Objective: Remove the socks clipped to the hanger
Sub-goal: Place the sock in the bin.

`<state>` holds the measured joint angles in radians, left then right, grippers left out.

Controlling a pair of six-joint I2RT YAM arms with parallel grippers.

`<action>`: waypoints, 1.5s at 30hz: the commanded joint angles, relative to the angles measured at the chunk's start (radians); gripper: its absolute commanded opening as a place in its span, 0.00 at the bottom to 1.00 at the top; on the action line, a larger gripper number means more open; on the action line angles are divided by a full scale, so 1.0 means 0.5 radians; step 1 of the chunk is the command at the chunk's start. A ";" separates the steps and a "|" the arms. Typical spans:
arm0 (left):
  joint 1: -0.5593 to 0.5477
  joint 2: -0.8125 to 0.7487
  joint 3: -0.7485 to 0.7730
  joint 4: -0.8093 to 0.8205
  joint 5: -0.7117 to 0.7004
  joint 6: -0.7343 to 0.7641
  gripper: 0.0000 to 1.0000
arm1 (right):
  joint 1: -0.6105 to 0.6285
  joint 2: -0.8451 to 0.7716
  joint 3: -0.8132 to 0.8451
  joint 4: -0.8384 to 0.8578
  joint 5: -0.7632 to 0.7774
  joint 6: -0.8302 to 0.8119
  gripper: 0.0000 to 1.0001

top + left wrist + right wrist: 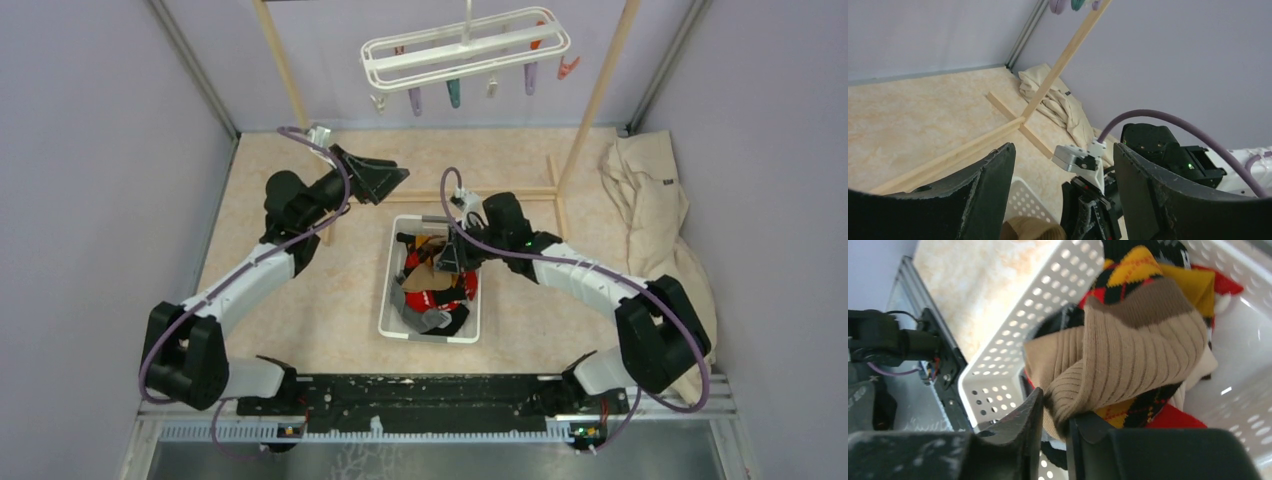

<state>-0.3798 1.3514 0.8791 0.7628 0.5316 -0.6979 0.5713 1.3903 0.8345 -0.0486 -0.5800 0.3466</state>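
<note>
R claw (1055,412) pinching tan sock (1128,355), white basket (1013,360)

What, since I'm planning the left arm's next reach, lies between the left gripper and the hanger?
Nothing: in the top external view, the stretch from the left gripper up to the hanger is bare.

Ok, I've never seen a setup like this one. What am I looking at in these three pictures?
Two robot arms are bolted to a table's near edge. The wide picture looks down from above; the other two come from cameras on each wrist. A white hanger hangs from a wooden rack, its clips bare. Below, a white basket holds socks; a beige cloth lies at right. The right gripper pinches a tan ribbed sock over the basket. The left gripper is open and empty.
</note>
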 commanded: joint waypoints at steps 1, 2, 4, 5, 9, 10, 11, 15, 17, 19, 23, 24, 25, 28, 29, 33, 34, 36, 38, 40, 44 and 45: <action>-0.001 -0.168 -0.140 -0.063 0.036 0.047 0.77 | 0.076 0.047 0.098 -0.187 0.291 -0.135 0.25; -0.002 -0.203 -0.176 -0.085 0.029 0.054 0.77 | 0.090 0.054 0.100 -0.210 0.336 -0.141 0.28; -0.009 -0.277 -0.254 -0.143 0.028 0.069 0.77 | 0.118 0.072 0.120 -0.279 0.434 -0.161 0.35; -0.009 -0.298 -0.284 -0.172 0.028 0.076 0.76 | 0.130 0.080 0.135 -0.307 0.478 -0.172 0.36; -0.015 -0.418 -0.374 -0.266 0.023 0.096 0.76 | 0.193 0.080 0.212 -0.452 0.634 -0.229 0.45; -0.015 -0.445 -0.391 -0.295 0.023 0.105 0.76 | 0.215 0.075 0.236 -0.489 0.668 -0.242 0.47; -0.015 -0.470 -0.405 -0.327 0.016 0.111 0.76 | 0.236 0.071 0.268 -0.539 0.713 -0.259 0.51; -0.018 -0.574 -0.462 -0.436 -0.008 0.132 0.76 | 0.345 0.057 0.380 -0.719 0.874 -0.312 0.62; -0.017 -0.620 -0.491 -0.462 -0.009 0.135 0.76 | 0.392 0.040 0.421 -0.797 0.962 -0.332 0.76; -0.018 -0.658 -0.508 -0.495 -0.006 0.135 0.77 | 0.415 0.000 0.450 -0.855 1.027 -0.338 0.97; -0.019 -0.704 -0.509 -0.555 0.015 0.142 0.77 | 0.421 -0.114 0.474 -0.897 1.065 -0.324 0.99; -0.020 -0.715 -0.507 -0.567 0.018 0.143 0.77 | 0.422 -0.142 0.483 -0.912 1.073 -0.320 0.99; -0.019 -0.727 -0.509 -0.580 0.020 0.145 0.77 | 0.422 -0.171 0.496 -0.929 1.088 -0.316 0.99; -0.018 -0.750 -0.514 -0.602 0.017 0.141 0.77 | 0.422 -0.263 0.532 -0.972 1.147 -0.316 0.99; -0.017 -0.756 -0.517 -0.605 0.017 0.136 0.77 | 0.422 -0.305 0.543 -0.973 1.150 -0.316 0.98; -0.019 -0.764 -0.534 -0.602 0.016 0.121 0.77 | 0.422 -0.402 0.552 -0.937 1.151 -0.316 0.99; -0.018 -0.768 -0.536 -0.600 0.015 0.115 0.77 | 0.424 -0.414 0.548 -0.920 1.151 -0.316 0.98; -0.017 -0.770 -0.543 -0.593 0.014 0.109 0.77 | 0.421 -0.416 0.538 -0.899 1.151 -0.316 0.99; -0.018 -0.780 -0.549 -0.593 0.015 0.108 0.77 | 0.422 -0.400 0.515 -0.874 1.132 -0.316 0.98; -0.018 -0.787 -0.554 -0.594 0.006 0.107 0.77 | 0.421 -0.384 0.477 -0.831 1.092 -0.309 0.98; -0.017 -0.799 -0.569 -0.596 0.001 0.109 0.77 | 0.421 -0.332 0.373 -0.705 1.018 -0.287 0.92; -0.018 -0.799 -0.575 -0.596 0.003 0.105 0.77 | 0.422 -0.316 0.349 -0.674 1.005 -0.280 0.92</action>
<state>-0.3859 0.9718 0.6083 0.4622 0.5316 -0.6426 0.7761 1.2083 1.0416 -0.4797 -0.0406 0.1947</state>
